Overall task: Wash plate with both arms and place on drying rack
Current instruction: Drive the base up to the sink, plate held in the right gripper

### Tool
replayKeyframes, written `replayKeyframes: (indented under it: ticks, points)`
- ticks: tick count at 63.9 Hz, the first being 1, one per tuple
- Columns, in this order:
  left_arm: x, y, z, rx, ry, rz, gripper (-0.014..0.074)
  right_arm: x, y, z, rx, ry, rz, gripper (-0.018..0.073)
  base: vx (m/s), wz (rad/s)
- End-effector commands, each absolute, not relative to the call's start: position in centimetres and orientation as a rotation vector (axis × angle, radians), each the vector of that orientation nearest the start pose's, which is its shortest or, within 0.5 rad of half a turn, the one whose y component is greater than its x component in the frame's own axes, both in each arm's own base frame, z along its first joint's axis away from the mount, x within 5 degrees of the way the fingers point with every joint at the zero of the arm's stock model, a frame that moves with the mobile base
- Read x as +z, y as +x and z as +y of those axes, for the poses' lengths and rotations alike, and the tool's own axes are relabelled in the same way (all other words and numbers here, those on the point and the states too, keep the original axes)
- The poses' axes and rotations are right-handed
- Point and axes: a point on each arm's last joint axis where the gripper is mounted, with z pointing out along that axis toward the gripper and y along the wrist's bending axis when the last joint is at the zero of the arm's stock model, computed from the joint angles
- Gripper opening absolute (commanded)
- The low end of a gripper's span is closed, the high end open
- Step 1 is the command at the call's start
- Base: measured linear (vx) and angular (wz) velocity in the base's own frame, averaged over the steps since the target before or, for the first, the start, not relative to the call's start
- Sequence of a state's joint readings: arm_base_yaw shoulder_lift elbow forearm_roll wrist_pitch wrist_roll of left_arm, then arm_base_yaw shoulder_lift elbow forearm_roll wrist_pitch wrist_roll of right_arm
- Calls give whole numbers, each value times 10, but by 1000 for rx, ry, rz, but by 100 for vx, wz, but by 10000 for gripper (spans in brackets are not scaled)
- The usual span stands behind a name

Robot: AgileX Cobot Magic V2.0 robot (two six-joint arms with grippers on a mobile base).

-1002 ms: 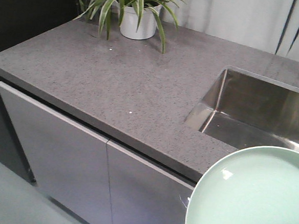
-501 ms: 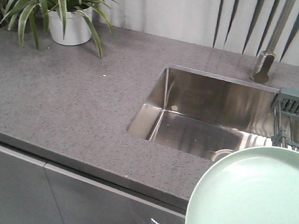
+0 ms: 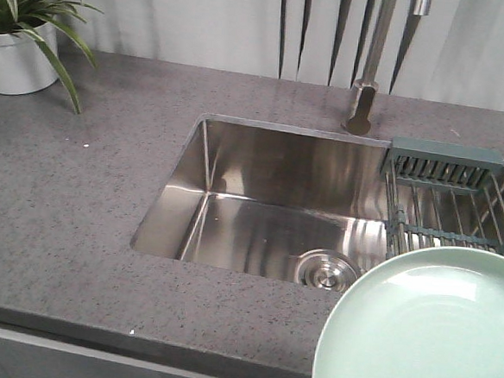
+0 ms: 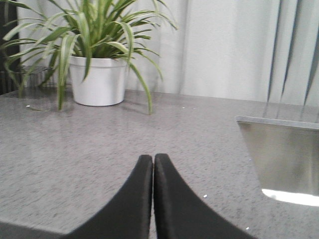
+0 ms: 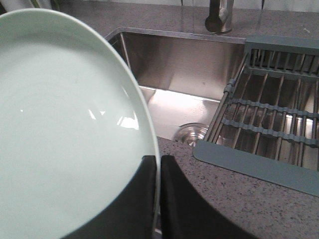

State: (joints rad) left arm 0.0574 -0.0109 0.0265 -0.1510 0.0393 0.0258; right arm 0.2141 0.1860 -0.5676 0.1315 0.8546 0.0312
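The pale mint-green plate (image 3: 423,335) fills the lower right of the front view and the left of the right wrist view (image 5: 60,124). My right gripper (image 5: 158,162) is shut on the plate's rim and holds it in the air above the counter's front edge, in front of the sink. The drying rack (image 3: 446,198) of steel bars with grey-green end pieces lies across the right part of the sink; it also shows in the right wrist view (image 5: 269,119). My left gripper (image 4: 153,160) is shut and empty above the counter, left of the sink.
The steel sink basin (image 3: 277,208) with its drain (image 3: 326,270) is sunk in the grey speckled counter (image 3: 68,219). A tap (image 3: 369,67) stands behind it. A potted plant (image 4: 99,59) sits at the counter's back left.
The front view has swung right: the plant slid to the left edge, and the sink, tap and rack came fully into view. The plate stays at the lower right.
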Motion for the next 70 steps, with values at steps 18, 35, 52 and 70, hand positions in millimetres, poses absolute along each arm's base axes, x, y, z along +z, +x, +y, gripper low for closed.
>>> replayKeyframes:
  ticks: [18, 35, 52, 70]
  points:
    - [201, 56, 4, -62, -144, 1465, -6, 326, 27, 15, 324, -145, 1870, -2, 6, -22]
    - [201, 56, 4, -62, -144, 1465, -6, 326, 27, 15, 324, -145, 1870, -2, 5, -12]
    - [201, 56, 4, -62, -144, 1465, -6, 326, 27, 15, 324, -145, 1870, -2, 5, -9]
    - [201, 56, 4, -62, -144, 1465, -6, 326, 27, 15, 324, -145, 1870, -2, 4, -6]
